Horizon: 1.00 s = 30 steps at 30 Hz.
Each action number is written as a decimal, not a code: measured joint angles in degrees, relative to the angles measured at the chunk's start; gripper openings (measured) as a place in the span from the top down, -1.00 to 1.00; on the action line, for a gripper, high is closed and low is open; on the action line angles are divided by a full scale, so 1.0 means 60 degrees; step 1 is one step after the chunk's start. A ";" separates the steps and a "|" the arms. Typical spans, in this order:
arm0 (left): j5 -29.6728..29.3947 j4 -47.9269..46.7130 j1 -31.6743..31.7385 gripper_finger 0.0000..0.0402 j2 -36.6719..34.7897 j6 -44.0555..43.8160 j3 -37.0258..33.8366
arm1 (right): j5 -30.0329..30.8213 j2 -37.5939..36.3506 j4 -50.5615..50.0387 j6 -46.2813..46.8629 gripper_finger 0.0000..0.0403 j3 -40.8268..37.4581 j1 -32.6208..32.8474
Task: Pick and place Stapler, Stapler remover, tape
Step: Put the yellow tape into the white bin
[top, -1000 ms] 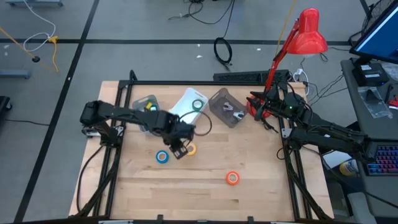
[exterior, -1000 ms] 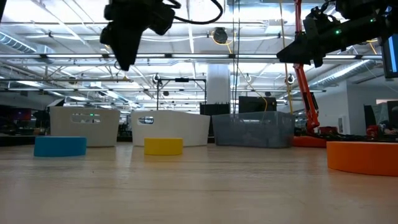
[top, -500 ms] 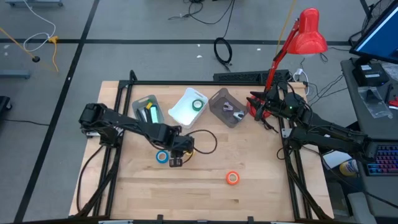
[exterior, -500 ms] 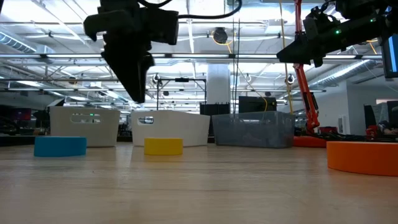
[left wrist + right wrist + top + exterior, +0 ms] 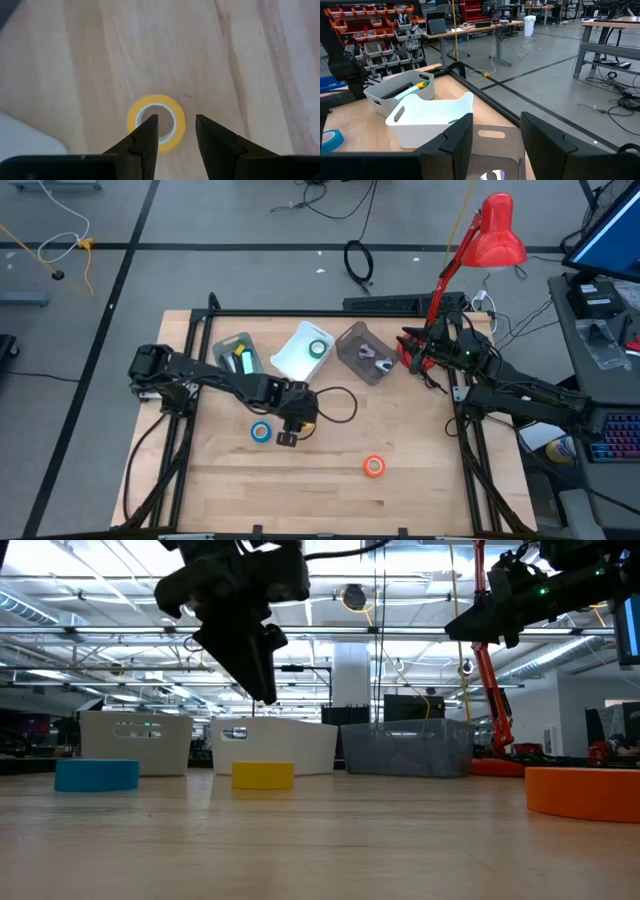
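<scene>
From above, you see three bins lined up along the far side of the wooden surface (image 5: 400, 500): a pale one (image 5: 235, 356) with the green-and-yellow stapler, a white one (image 5: 302, 352) already holding the green tape roll (image 5: 318, 348), and a grey one (image 5: 360, 352) with the staple remover (image 5: 377, 363), so the sorting looks well along. Your left gripper (image 5: 290, 435) is reached out over the middle, covering the yellow tape roll; the blue tape roll (image 5: 261, 432) lies just beside it and the orange tape roll (image 5: 374, 466) well apart, nearer the front. The right arm waits at the far right, its gripper (image 5: 412, 348) by the grey bin. At table height, the left gripper (image 5: 255, 665) hangs tilted above the yellow tape roll (image 5: 263, 774), not touching it, likely lining up a descent. Through the left wrist, the jaws stand apart, with one finger (image 5: 145, 137) over the roll's pale core and the other past its outer rim, so closing should pinch the ring's wall. Through the right wrist, that arm's jaws are apart and empty, looking over the white bin (image 5: 427, 122).
</scene>
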 joint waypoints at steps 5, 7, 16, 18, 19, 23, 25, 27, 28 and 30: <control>0.0462 0.0257 0.0049 0.35 0.0570 -0.0027 0.0000 | 0.0000 0.0003 -0.0004 0.0003 0.23 0.0000 0.0000; 0.0495 0.0415 0.0042 0.35 0.0817 -0.0108 0.0000 | 0.0000 0.0000 -0.0004 0.0003 0.23 0.0000 0.0000; 0.0543 0.0530 0.0064 0.35 0.1568 -0.0282 0.0012 | 0.0000 0.0000 -0.0073 0.0003 0.23 0.0000 0.0000; 0.0580 0.0548 0.0065 0.35 0.1613 -0.0362 0.0018 | -0.0002 0.0003 -0.0076 0.0003 0.23 0.0000 0.0004; 0.0612 0.0549 0.0067 0.35 0.1613 -0.0429 0.0018 | 0.0000 0.0001 -0.0076 0.0003 0.23 0.0000 0.0004; 0.0608 0.0535 0.0064 0.35 0.1617 -0.0554 0.0018 | 0.0000 0.0000 -0.0109 0.0003 0.23 0.0000 0.0004; 0.0626 0.0527 0.0064 0.35 0.1617 -0.0650 0.0018 | 0.0000 0.0000 -0.0143 0.0003 0.23 0.0000 0.0004; 0.0630 0.0533 0.0064 0.38 0.1620 -0.0653 0.0018 | 0.0000 0.0003 -0.0150 0.0003 0.23 0.0000 0.0000; 0.0626 0.0548 0.0064 0.41 0.1620 -0.0646 0.0018 | -0.0003 0.0003 -0.0149 0.0003 0.23 0.0000 0.0004; 0.0611 0.0567 0.0064 0.48 0.1624 -0.0647 0.0018 | 0.0000 0.0000 -0.0149 0.0003 0.23 0.0000 0.0004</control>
